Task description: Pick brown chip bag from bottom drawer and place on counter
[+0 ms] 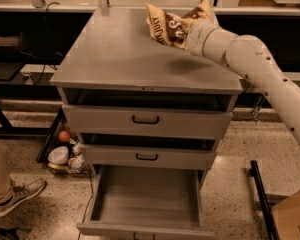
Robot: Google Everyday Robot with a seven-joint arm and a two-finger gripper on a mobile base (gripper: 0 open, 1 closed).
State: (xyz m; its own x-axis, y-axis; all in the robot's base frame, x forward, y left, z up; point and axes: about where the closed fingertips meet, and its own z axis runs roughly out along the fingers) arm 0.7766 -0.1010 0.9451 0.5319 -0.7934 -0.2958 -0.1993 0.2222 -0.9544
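The counter [120, 54] is a matte grey slab capping a cabinet on a speckled floor. A pale ledge [80, 4] with three metal posts runs along the far side. The gripper [186, 28] reaches in from the right over the counter's far right corner, partly open around the one brown chip bag [165, 26] and holding it just above the slab.

There are three drawers. The two upper drawers [145, 121] stand slightly ajar, and the bottom drawer [147, 196] is pulled fully out toward the near side, its floor bare. On the floor to the left lie small clutter [65, 154] and one shoe [17, 196].
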